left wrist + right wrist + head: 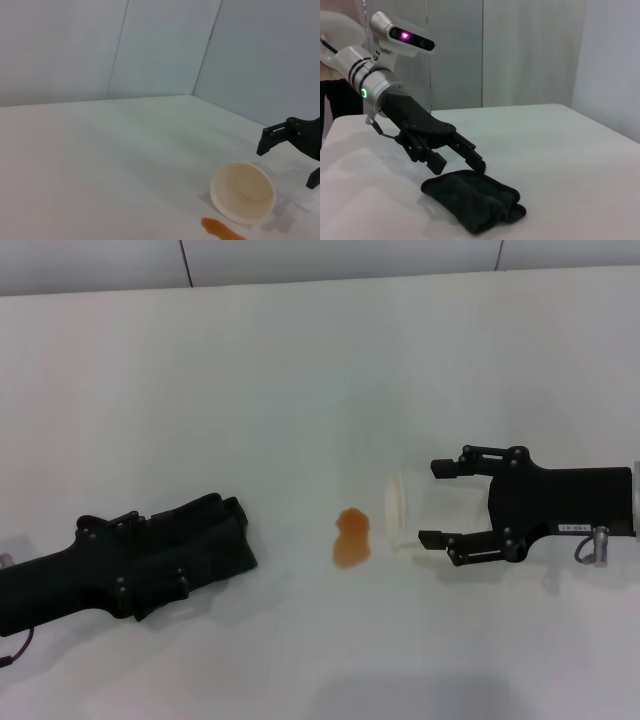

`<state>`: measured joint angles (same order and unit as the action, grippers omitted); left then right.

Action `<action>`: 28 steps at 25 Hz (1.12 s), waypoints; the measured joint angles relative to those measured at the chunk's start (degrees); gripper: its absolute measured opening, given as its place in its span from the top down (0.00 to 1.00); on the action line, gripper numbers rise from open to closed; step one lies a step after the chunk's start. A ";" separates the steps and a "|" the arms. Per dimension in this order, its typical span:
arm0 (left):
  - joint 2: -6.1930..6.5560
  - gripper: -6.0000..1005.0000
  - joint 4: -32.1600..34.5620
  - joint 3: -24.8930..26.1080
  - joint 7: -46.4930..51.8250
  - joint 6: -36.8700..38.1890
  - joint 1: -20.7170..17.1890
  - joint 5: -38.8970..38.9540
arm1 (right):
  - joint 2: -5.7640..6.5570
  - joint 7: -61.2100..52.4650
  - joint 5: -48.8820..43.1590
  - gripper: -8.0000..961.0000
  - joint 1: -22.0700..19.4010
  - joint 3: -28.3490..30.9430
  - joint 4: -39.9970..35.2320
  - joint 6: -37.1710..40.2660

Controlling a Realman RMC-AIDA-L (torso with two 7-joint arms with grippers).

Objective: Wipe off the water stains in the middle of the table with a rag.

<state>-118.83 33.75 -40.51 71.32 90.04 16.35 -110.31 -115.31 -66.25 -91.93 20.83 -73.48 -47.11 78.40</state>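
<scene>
Two grippers hung low over the table [300, 360] when I looked through my cameras. Nearest to me, on the left, was the left gripper [457, 155]. Its fingers [467, 150] slanted slightly down toward the rag [475, 200] and hung just above its near edge. I could see a gap between them, so they were spread wide and not yet pinching the cloth.

The rag lay flat and a little bunched, just beside the left gripper, well apart from the stain [351, 538]. It looked soft and light and floppy. I judged it would fold and sag when lifted, so I would grab a thick bunched part near the edge under the fingers. It would not break or slip much. Its long side ran out from the gripper toward the stain.

Next came the stain, a small orange blotch in the middle of the table. It was longer front to back than side to side.

Just to its right lay a pale cup [400, 515] on its side, mouth toward the stain. The right gripper [436, 502] hung above and behind it with fingers spread wide, and I could not tell if they touched it.

Farthest off was the wall [330, 258].
</scene>
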 joint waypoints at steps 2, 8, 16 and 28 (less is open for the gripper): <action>0.00 0.14 0.00 0.00 0.02 0.01 0.00 0.00 | 0.00 -0.01 0.00 0.14 0.00 0.00 0.00 0.05; 0.00 0.14 0.00 -0.01 0.04 0.14 0.00 0.00 | 0.00 -0.02 0.00 0.14 0.00 0.00 0.00 0.09; 0.00 0.14 0.00 -0.09 0.10 0.23 0.05 0.02 | 0.00 -0.03 0.00 0.14 0.00 0.00 -0.03 0.09; 0.03 0.14 0.00 -0.09 0.13 0.26 0.09 0.02 | 0.51 -11.34 -1.54 0.14 -0.01 0.22 -6.96 1.34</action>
<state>-118.80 33.75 -40.60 71.45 90.29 16.43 -110.29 -114.80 -77.59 -93.47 20.82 -73.25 -54.06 79.74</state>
